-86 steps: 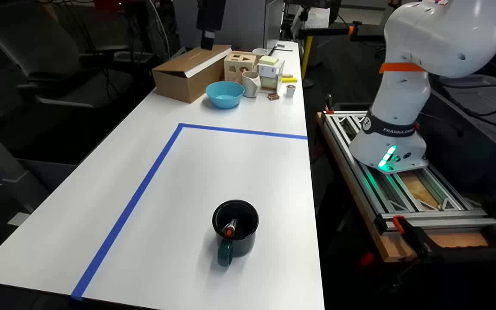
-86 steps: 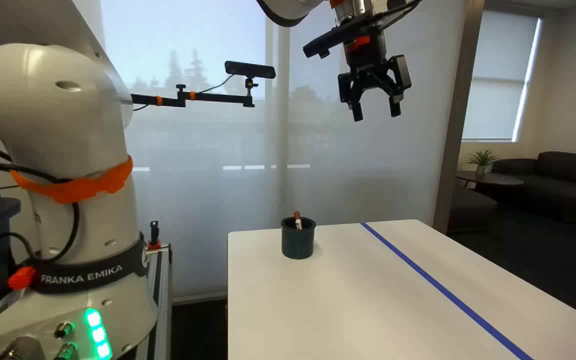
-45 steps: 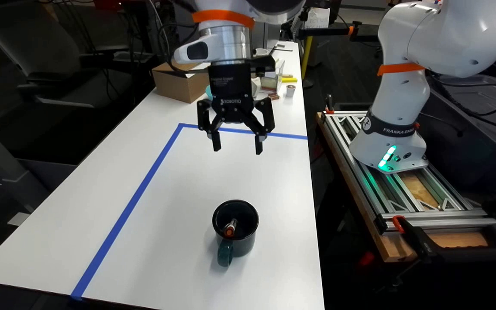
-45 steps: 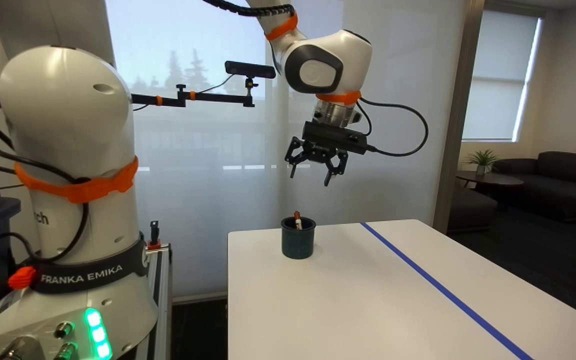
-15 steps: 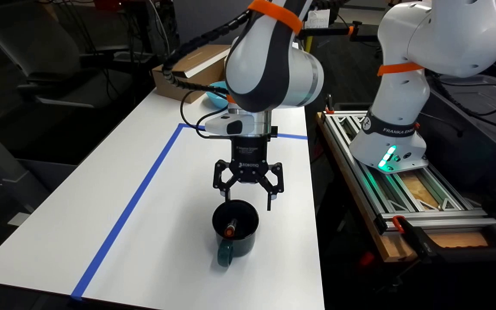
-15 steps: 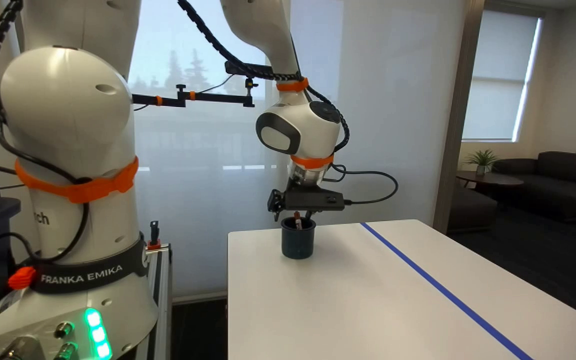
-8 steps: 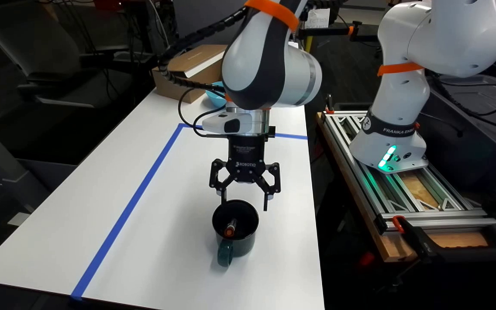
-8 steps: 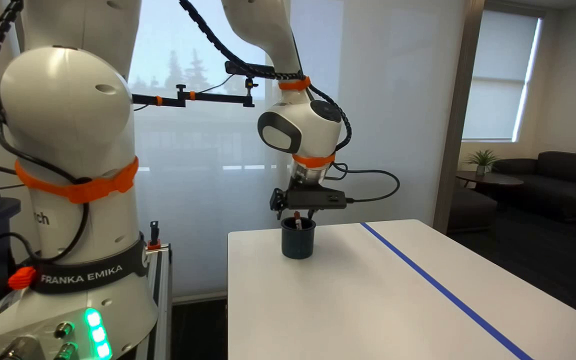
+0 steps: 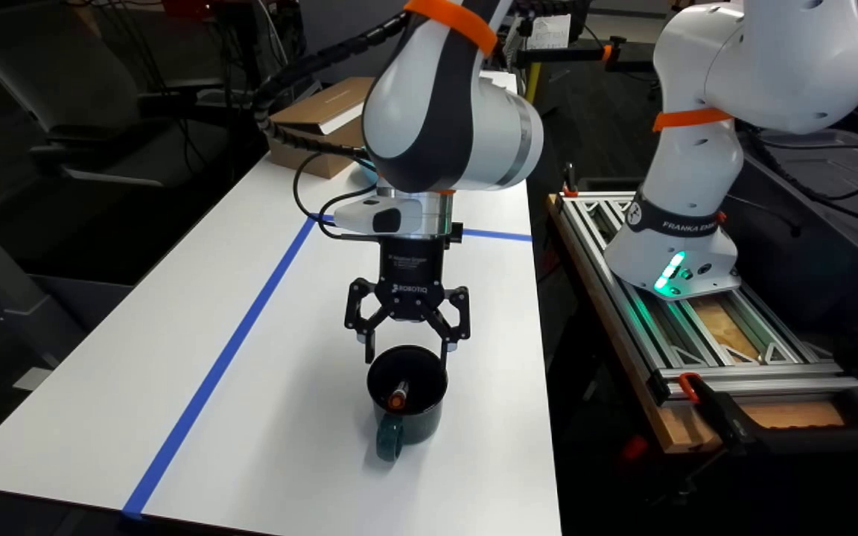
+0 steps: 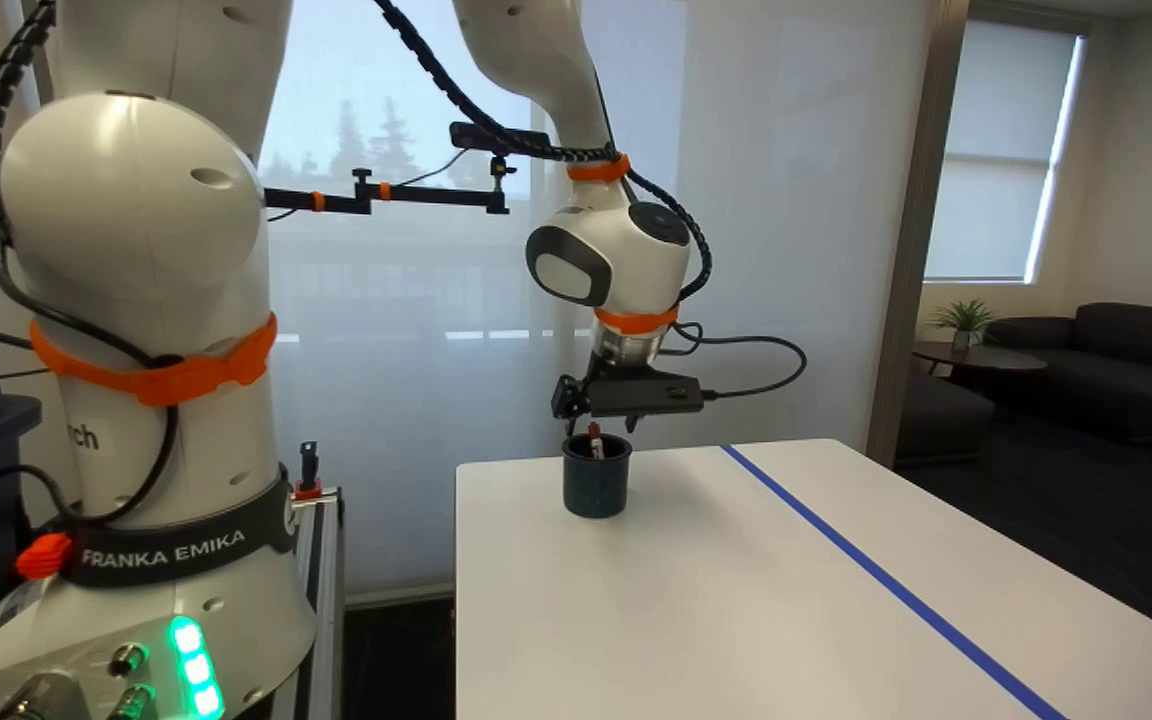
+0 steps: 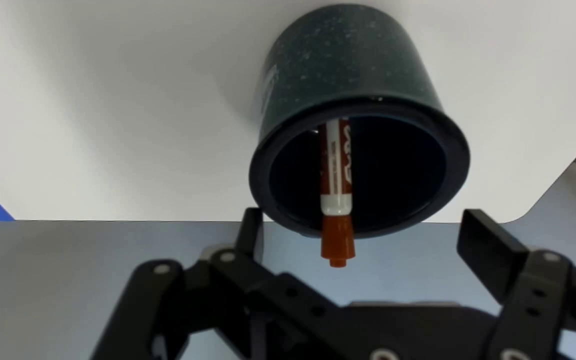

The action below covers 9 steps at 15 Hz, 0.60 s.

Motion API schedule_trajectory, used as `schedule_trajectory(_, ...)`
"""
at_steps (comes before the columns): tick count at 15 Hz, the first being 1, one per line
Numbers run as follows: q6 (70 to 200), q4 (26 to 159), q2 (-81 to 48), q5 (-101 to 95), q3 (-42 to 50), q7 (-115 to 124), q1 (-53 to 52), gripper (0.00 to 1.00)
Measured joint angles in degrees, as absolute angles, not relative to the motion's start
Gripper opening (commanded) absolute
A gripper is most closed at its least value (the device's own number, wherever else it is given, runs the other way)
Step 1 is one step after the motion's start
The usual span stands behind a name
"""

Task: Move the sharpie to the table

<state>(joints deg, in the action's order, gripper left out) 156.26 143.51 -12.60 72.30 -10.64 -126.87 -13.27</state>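
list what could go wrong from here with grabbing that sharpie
The open gripper looks about as wide as the mug, so lowering it might knock the rim. Little of the sharpie clears the rim, mainly its orange end, so a grip could slip. Pulling might drag or tip the mug.

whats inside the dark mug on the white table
The sharpie leans inside the dark mug, its orange-brown end sticking out the top. Its lower end and the mug's bottom are hidden in every view.
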Motion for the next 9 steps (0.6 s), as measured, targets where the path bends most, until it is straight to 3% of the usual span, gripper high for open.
schedule_trajectory(4,156.88,142.24,-14.34,73.93,-11.18,-128.96,-13.27,1.00)
schedule_trajectory(6,157.55,141.73,-15.17,74.89,-11.46,-129.95,-13.27,0.81)
schedule_trajectory(7,157.84,141.47,-15.51,75.36,-11.59,-130.44,-13.27,0.66)
schedule_trajectory(8,158.19,141.21,-15.82,75.79,-11.71,-130.86,-13.27,0.68)
schedule_trajectory(9,158.42,140.93,-16.13,76.28,-11.82,-131.32,-13.27,0.50)
